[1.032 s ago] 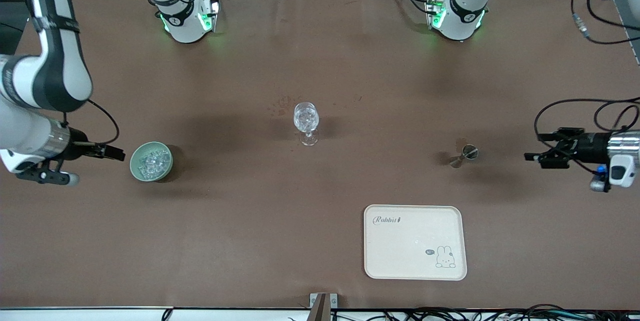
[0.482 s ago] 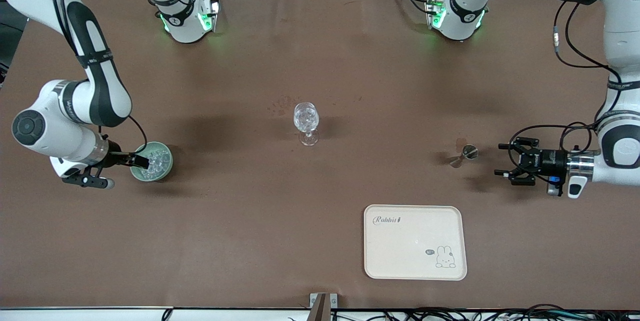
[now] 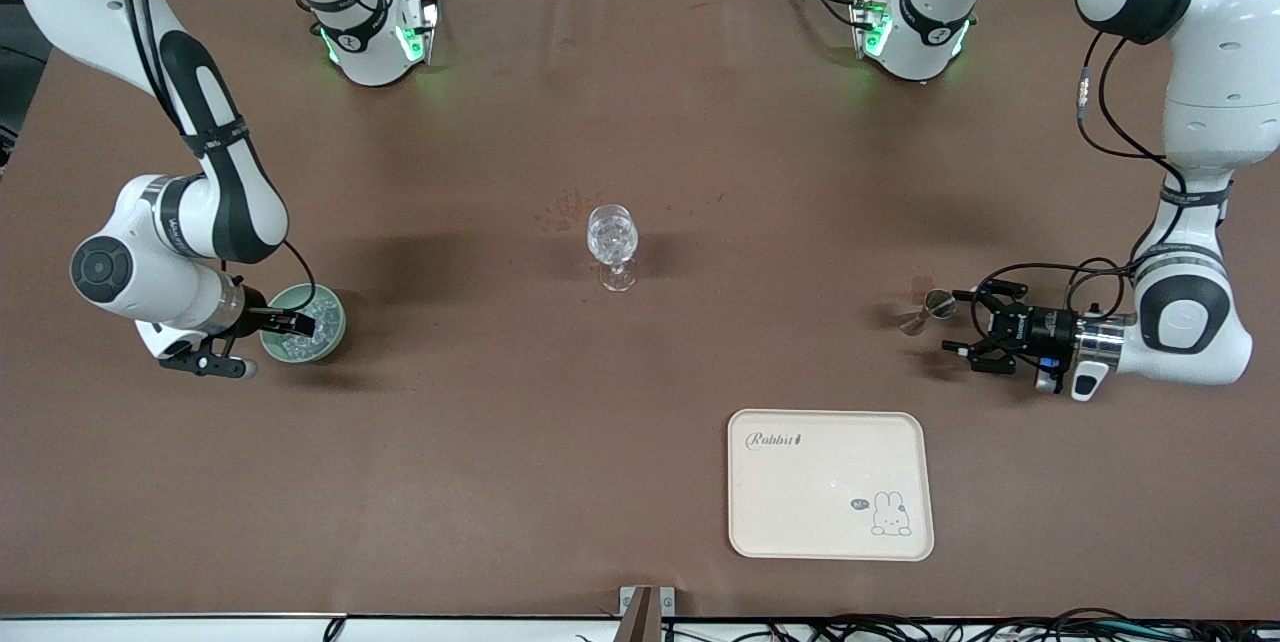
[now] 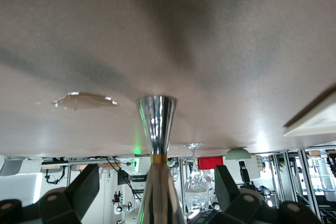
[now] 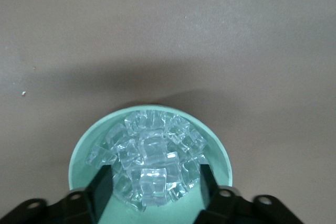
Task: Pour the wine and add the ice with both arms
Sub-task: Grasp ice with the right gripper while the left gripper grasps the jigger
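Front view: the right arm point(image 3: 190, 222) bends down from its base and lies low, its forearm level, so that the right gripper point(image 3: 300, 323) hangs over the bowl point(image 3: 330, 322) at the right arm's end of the desk point(image 3: 640, 482). Whether its fingers have closed on anything cannot be told from here. The ice point(image 3: 312, 317) lies heaped in the bowl. The left arm point(image 3: 1190, 222) folds down likewise, wrist level, and the left gripper point(image 3: 962, 326) sits just beside the jigger point(image 3: 928, 311), fingers spread wide, one to each side of it. The jigger stands upright, toward the left arm's end. A glass point(image 3: 612, 244) stands upright mid-desk, and a tray point(image 3: 830, 484) lies nearer the camera.

Left wrist view: the picture is upside down, the desk filling its top. The jigger point(image 4: 156, 145) stands between the two open fingers point(image 4: 84, 190), touching neither; its long axis is at right angles to the desk, and its upper cone is cut off at the edge. The glass point(image 4: 195, 182) shows farther off.

Right wrist view: the fingers point(image 5: 102, 184) stand apart inside the bowl point(image 5: 84, 156), flanking the ice point(image 5: 149, 163); their tips are in plain view, and no grip can be made out.
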### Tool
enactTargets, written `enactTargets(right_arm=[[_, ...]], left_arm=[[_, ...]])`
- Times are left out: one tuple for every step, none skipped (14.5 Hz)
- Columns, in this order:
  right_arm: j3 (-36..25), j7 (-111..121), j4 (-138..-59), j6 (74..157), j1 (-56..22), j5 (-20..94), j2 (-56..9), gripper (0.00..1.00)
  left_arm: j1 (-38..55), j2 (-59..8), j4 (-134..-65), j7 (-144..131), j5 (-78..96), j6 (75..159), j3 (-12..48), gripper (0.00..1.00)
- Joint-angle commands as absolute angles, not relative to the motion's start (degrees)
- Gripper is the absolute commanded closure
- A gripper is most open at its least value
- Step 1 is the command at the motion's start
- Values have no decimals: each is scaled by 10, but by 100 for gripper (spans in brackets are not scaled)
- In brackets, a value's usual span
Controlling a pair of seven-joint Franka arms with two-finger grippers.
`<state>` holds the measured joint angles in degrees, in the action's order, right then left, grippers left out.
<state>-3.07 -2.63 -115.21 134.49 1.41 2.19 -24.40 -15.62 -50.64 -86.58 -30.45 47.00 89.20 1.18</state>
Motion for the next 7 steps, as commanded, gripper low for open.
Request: enactTargets(right_arm=[[-31, -17, -1185, 1374, 14, 31, -235, 32], [-31, -17, -1187, 1375, 14, 31, -235, 33], [-31, -17, -1186, 1375, 14, 31, -235, 36], [-31, -18, -1187, 1375, 15, 31, -235, 39], [-30, -18, -1187, 1374, 16, 32, -235, 41], [-31, -18, -1187, 1373, 15, 31, -235, 46], [-31, -18, -1187, 1373, 16, 32, -235, 50]], left_arm=[[-142, -524, -853, -311, 483, 903, 11, 3], [-137, -525, -853, -311, 483, 903, 11, 3], [-135, -526, -853, -311, 483, 904, 11, 4], [-135, -527, -854, -311, 483, 903, 11, 6], [-135, -527, -860, -310, 483, 904, 11, 7], [-135, -527, -861, -309, 483, 904, 11, 9], [-135, -527, -861, -309, 483, 904, 11, 13]])
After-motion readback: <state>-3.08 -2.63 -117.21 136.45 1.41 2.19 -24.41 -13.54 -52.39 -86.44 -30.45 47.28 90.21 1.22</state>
